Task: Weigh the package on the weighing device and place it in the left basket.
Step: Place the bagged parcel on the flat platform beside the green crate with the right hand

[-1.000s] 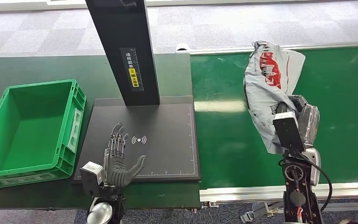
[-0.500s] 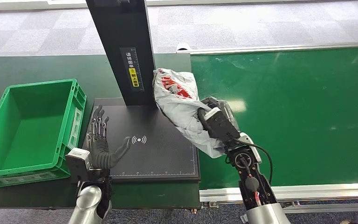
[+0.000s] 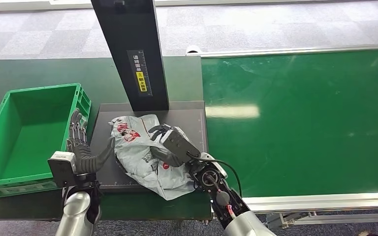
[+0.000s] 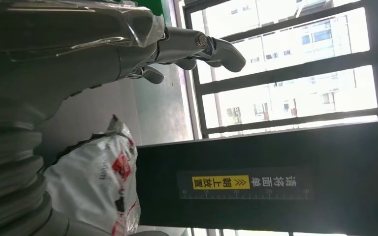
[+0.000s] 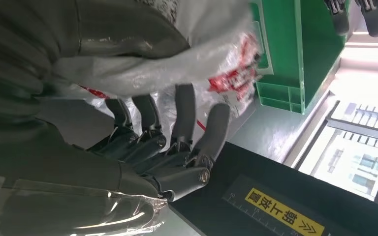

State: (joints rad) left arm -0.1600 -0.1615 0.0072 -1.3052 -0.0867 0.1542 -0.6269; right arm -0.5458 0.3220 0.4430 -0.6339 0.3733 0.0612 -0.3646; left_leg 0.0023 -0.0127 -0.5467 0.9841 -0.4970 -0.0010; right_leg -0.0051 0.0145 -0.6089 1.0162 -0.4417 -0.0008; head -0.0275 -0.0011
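On the left we see the green basket (image 3: pixel 27 132), then our left robot hand (image 3: pixel 81 147), fingers spread, holding nothing. The package (image 3: pixel 138 152), grey with red print we cannot read, now lies on the weighing device (image 3: pixel 182 118), carried over from the belt (image 3: pixel 300 118). Our right robot hand (image 3: pixel 170 145) is letting go of it.

The head view is bright and even, and sharp all over. A white patch of glare lies on the shiny green belt (image 3: pixel 231 112). Shadows are soft and small. In both wrist views the windows (image 4: pixel 285 64) glow very bright, almost white, so the near fingers (image 5: pixel 187 118) look dark. The parts closest to those cameras are blurry.
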